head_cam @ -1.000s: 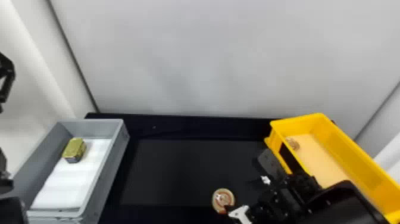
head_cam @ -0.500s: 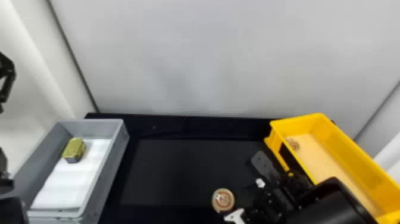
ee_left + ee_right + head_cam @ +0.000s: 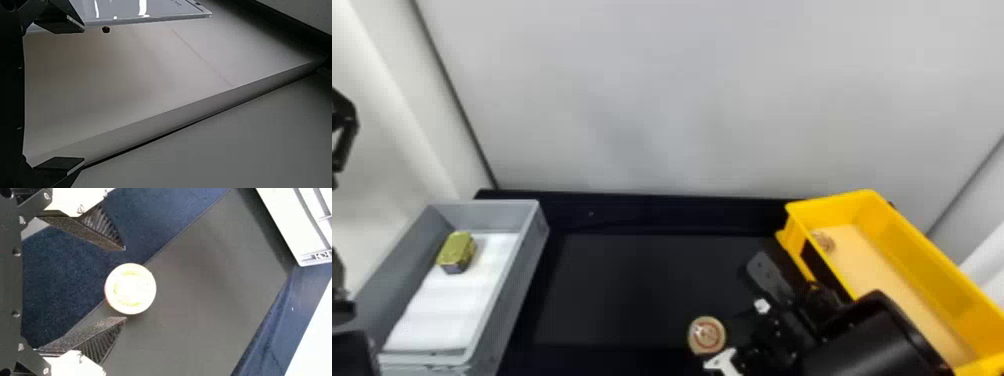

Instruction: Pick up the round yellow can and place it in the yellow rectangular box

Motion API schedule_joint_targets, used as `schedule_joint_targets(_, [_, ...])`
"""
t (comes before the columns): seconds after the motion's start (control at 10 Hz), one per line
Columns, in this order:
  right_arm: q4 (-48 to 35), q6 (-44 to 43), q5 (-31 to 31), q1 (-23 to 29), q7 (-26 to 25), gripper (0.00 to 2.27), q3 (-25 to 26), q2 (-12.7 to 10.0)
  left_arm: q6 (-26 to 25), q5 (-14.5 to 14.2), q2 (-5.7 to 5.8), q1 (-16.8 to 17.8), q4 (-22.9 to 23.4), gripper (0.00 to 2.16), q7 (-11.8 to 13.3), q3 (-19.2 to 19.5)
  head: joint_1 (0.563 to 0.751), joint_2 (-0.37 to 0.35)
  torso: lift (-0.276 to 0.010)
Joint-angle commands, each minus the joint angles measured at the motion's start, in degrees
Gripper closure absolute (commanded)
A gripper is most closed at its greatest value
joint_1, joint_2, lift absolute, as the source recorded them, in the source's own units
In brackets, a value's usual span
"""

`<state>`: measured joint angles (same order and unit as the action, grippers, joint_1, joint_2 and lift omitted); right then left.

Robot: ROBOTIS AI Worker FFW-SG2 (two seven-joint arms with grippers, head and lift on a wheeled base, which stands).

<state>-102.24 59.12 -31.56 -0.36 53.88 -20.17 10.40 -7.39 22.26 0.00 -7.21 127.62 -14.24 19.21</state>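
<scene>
Your round yellow can looks tan in the head view, its flat circular top facing up with a reddish ring on it; the right wrist view shows that top washed nearly white with yellow marks. It sits at the near edge of the dark panel, outside and to the left of your yellow rectangular box. The box lies open-topped on your right, bright-walled with a paler floor, a small brownish round item inside its far end.
</scene>
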Motion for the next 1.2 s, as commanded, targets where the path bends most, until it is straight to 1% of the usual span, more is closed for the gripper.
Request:
schedule_joint_targets(0.0, [3.97,-2.75,0.0,-1.66,0.11,0.19,-0.49,-1.34,0.01,-0.02,-0.15,0.09,0.0,0.1,0.0,-0.13,0.694,0.014,-0.06])
schedule_joint_targets(0.2, [6.17,-3.9,0.35,-2.63,-0.06,0.19,-1.02,-1.69,0.01,-0.02,-0.15,0.09,0.0,0.1,0.0,-0.31,0.694,0.014,-0.06])
schedule_joint_targets(0.5, [6.61,-3.98,0.26,-2.98,-0.42,0.12,-0.49,-1.69,0.01,-0.02,-0.15,0.0,0.0,0.1,-0.09,-0.31,0.694,0.014,-0.06])
schedule_joint_targets(0.8, [8.54,-5.39,0.26,-3.24,-0.86,0.13,0.04,-2.05,0.27,-0.02,-0.15,0.09,0.0,0.1,-0.18,-0.57,0.694,0.014,-0.06])
schedule_joint_targets(1.1, [11.8,-7.24,0.79,-4.65,-1.03,0.13,-0.76,-2.66,0.27,-0.02,-0.15,0.09,0.0,0.1,-0.18,-0.75,0.694,0.014,-0.06])
